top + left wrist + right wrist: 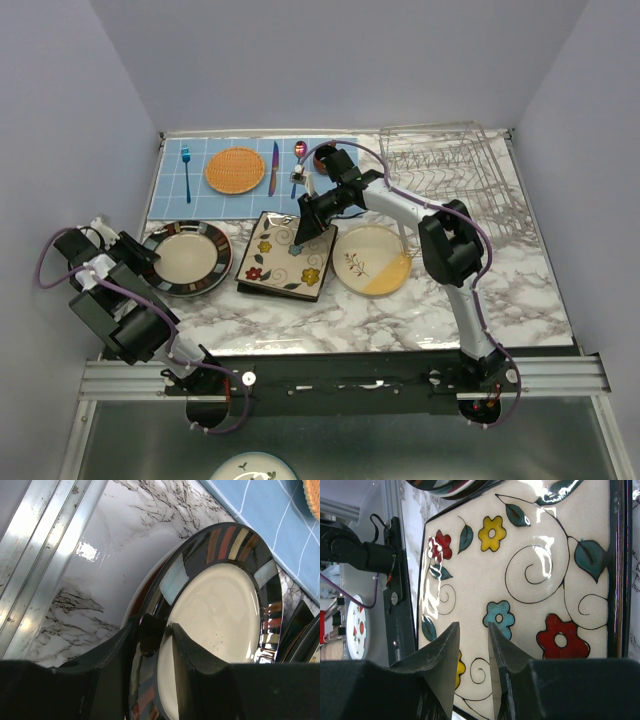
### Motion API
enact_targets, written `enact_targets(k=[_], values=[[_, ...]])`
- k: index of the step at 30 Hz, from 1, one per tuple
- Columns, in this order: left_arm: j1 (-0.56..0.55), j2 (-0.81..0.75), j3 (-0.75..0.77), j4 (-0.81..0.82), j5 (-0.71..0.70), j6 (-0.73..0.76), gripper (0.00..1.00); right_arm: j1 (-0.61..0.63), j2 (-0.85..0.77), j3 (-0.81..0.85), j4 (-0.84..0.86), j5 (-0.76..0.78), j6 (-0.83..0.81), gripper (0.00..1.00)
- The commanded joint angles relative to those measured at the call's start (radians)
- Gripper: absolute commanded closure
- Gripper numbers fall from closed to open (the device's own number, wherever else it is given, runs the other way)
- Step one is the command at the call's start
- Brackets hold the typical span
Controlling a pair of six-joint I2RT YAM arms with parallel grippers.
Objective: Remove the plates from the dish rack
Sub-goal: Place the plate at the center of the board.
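Stripe-rimmed plate (185, 258) sits on table (500, 300), left side, well apart from dish rack (440, 165). Left gripper (154, 626), the nearer arm, has its part-open fingers around its left rim. Right gripper (472, 626) over middle of flowered square plate (530, 580); whether it grips, cannot tell.

The plates (283, 257) lie in a row, dish rack (445, 160) behind them, rightward.

You have no words, numbers, labels or brand marks to read in any view. The square flowered plate (530, 570) carries only painted flowers, leaves and curls. The stripe-rimmed plate (220, 610) has only coloured blocks round its rim, and the blue mat (170, 200) shows just a white grid of lines.
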Motion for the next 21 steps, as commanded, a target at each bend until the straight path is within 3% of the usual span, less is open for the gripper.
enact_targets(k=[1, 21], values=[[0.004, -0.014, 0.020, 0.029, -0.124, 0.068, 0.57, 0.010, 0.028, 0.022, 0.010, -0.010, 0.000, 0.63], [-0.034, -0.067, 0.032, -0.011, -0.160, 0.148, 0.57, 0.010, 0.025, 0.021, 0.007, -0.012, -0.003, 0.63]])
